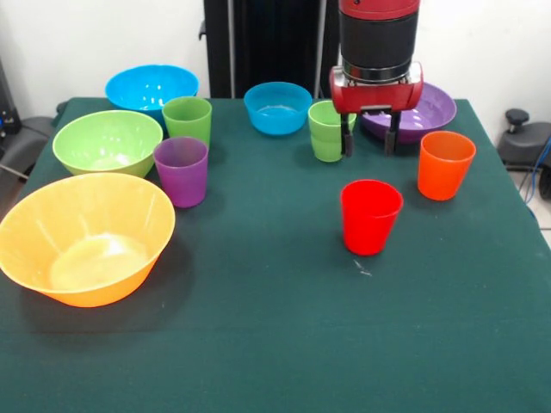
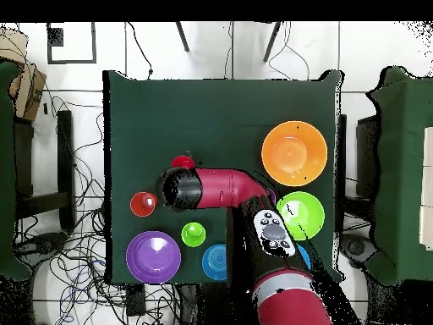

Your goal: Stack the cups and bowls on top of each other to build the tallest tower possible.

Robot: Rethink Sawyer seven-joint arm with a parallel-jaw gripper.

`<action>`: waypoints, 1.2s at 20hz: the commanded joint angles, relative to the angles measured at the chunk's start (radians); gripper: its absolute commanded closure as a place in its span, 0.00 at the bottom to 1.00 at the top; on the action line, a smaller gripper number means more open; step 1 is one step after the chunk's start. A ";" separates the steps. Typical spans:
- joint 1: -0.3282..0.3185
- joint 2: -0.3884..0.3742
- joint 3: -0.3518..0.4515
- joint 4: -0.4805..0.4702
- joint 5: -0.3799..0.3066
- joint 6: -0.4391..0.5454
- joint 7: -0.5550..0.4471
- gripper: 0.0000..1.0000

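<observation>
My gripper [image 1: 368, 140] is open and empty. It hangs well above the table behind the red cup [image 1: 370, 216], between a light green cup [image 1: 326, 131] that looks like two nested and the purple bowl [image 1: 428, 108]. The orange cup [image 1: 445, 163] stands to the right. A purple cup [image 1: 182, 170] and another green cup [image 1: 187, 119] stand at the left. The yellow-orange bowl [image 1: 83, 238], the light green bowl [image 1: 107, 140] and two blue bowls [image 1: 151, 88] [image 1: 277, 107] all sit apart. In the overhead view the arm's wrist [image 2: 178, 188] hides the gripper; the red cup [image 2: 182, 161] shows beside it.
All pieces stand upright on the dark green table [image 1: 284, 344]. The robot's black pedestal [image 1: 267, 43] is behind the far edge. In the overhead view the arm [image 2: 254, 212] covers the table's middle; chairs and cables surround the table.
</observation>
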 commanded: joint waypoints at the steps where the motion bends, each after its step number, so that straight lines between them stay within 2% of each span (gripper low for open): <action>1: 0.009 -0.036 0.085 0.053 0.006 -0.040 0.074 0.00; 5: -0.001 -0.032 0.087 0.044 0.006 -0.029 0.061 0.00; 14: -0.010 0.054 0.104 -0.116 -0.005 0.078 -0.025 0.00; 24: 0.002 0.101 0.111 -0.221 -0.019 0.155 -0.064 0.00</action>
